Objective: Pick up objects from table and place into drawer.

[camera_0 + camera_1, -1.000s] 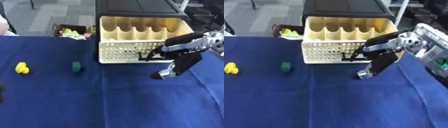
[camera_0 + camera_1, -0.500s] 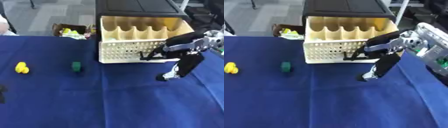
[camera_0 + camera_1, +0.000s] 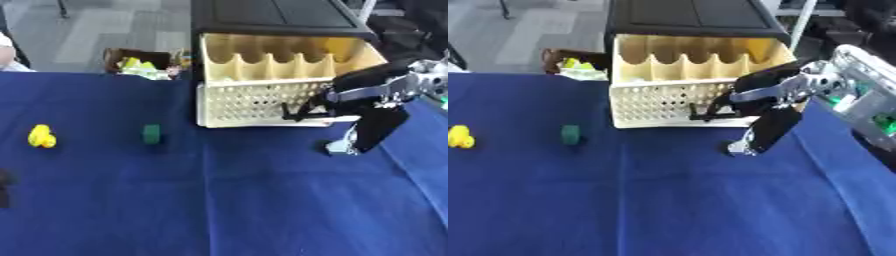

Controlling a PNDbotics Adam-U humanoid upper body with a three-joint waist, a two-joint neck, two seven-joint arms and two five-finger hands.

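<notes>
Cream drawer (image 3: 280,95) stands pulled out, and my right hand (image 3: 767,107), fingers relaxed and empty, has stayed beside its front, so picking can begin.

surface: table (image 3: 219,200) with a dark blue cloth over it, fills pretty much the whole near part of the view

far middle: cream drawer (image 3: 262,100), perforated front, pulled open out of a black cabinet (image 3: 271,17), sitting on the cloth

left: small yellow object (image 3: 40,136), looks like a little duck

right of that, nearby: small dark green object (image 3: 152,134), sitting left of the drawer's front

far left near edge: something small and dark (image 3: 4,187), can't tell what it is
</notes>
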